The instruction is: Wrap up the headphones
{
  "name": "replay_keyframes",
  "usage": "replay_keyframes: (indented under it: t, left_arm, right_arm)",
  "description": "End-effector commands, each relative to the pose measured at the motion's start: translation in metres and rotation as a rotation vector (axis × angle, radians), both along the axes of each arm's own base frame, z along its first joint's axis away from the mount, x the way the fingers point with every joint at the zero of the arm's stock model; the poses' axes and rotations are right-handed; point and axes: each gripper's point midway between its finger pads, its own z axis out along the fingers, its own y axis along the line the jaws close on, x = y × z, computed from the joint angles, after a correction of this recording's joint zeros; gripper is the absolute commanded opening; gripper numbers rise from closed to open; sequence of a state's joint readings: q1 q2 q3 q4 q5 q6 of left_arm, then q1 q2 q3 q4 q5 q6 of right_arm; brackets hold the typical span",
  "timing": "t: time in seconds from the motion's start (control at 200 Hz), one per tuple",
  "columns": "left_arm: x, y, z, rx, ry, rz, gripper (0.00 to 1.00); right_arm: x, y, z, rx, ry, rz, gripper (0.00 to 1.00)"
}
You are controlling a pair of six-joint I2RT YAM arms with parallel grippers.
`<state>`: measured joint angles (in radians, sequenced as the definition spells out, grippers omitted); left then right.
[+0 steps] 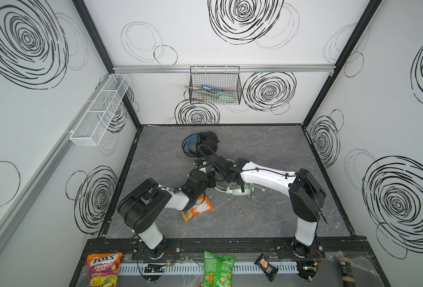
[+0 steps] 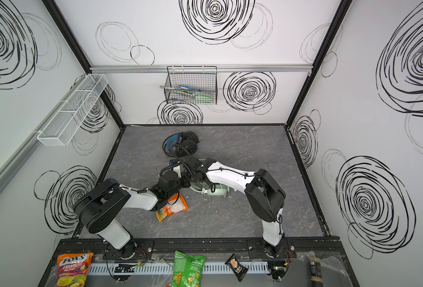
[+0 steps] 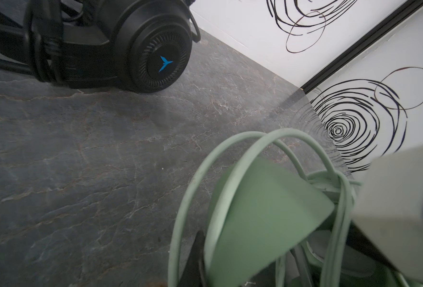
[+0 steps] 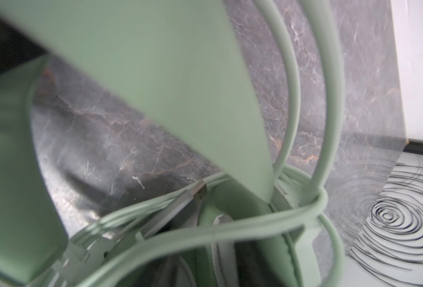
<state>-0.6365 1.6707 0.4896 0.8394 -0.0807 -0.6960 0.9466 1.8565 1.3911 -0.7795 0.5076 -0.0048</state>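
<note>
**Both top views, mid-counter.** The grey marbled counter (image 1: 275, 149) carries two headsets. The black headset (image 1: 201, 143) lies toward the back wall, with its thin black cable gathered around it. In the left wrist view, one black earcup (image 3: 153, 49) rests on the counter and bears a small blue emblem. The mint-green headset (image 1: 242, 191) lies nearer you, close to the middle, and is partly hidden beneath both wrists. Your arms converge on it: the left hand (image 1: 211, 183) comes in from the left and the right hand (image 1: 231, 184) from the right, with their tips close together.

**Left hand.** Its jaws are together. In the left wrist view, a dark finger (image 3: 196, 258) sits right against the mint headband (image 3: 262, 211). You cannot tell whether the band is pinched.

**Right hand.** Its fingers cannot be made out in any view. You therefore cannot tell whether it stands apart or together, or whether it grips anything.

**Cable.** The mint cable (image 3: 245, 135) arches in several loose loops over the headband. In the right wrist view the loops drop to the foot of the band and cross there.

**Surroundings.** An orange snack packet (image 1: 198, 207) lies on the counter, partly under the left forearm and near the mint-green headset. A black wire basket (image 1: 215, 85) hangs on the back wall, and a white mesh shelf (image 1: 101, 109) on the left wall. On the front ledge lie a candy bag (image 1: 103, 269), a green chip bag (image 1: 216, 272) and a small dark packet (image 1: 266, 269).
</note>
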Motion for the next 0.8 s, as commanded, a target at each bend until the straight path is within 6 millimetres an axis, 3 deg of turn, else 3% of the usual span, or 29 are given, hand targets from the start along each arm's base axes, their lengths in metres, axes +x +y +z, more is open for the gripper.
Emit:
replay_keyframes:
  t: [0.0, 0.09, 0.315, 0.495, 0.595, 0.685, 0.795]
  left_arm:
    - [-0.013, -0.014, -0.015, 0.002, 0.061, -0.105, 0.0]
    - [-0.01, -0.013, -0.016, -0.007, 0.074, -0.094, 0.0]
    - [-0.007, -0.003, -0.015, -0.055, 0.107, -0.045, 0.0]
    - [-0.003, -0.006, 0.003, -0.089, 0.1, -0.016, 0.0]
    - [0.005, -0.017, 0.024, -0.108, 0.082, 0.005, 0.0]
    - [0.017, -0.03, 0.046, -0.124, 0.062, 0.035, 0.0]
    - [0.037, -0.047, 0.066, -0.125, 0.057, 0.09, 0.0]
  right_arm:
    - [0.007, -0.003, 0.039, 0.043, -0.136, -0.037, 0.52]
    - [-0.001, -0.001, 0.047, 0.064, -0.139, -0.033, 0.6]
    - [-0.01, 0.006, 0.073, 0.119, -0.188, -0.012, 0.61]
    - [-0.018, 0.008, 0.128, 0.332, -0.257, 0.001, 0.69]
    - [-0.012, -0.014, 0.172, 0.494, -0.322, -0.034, 0.77]
    - [-0.004, -0.041, 0.212, 0.652, -0.444, -0.05, 0.99]
    - [0.004, -0.081, 0.24, 0.822, -0.572, -0.092, 0.97]
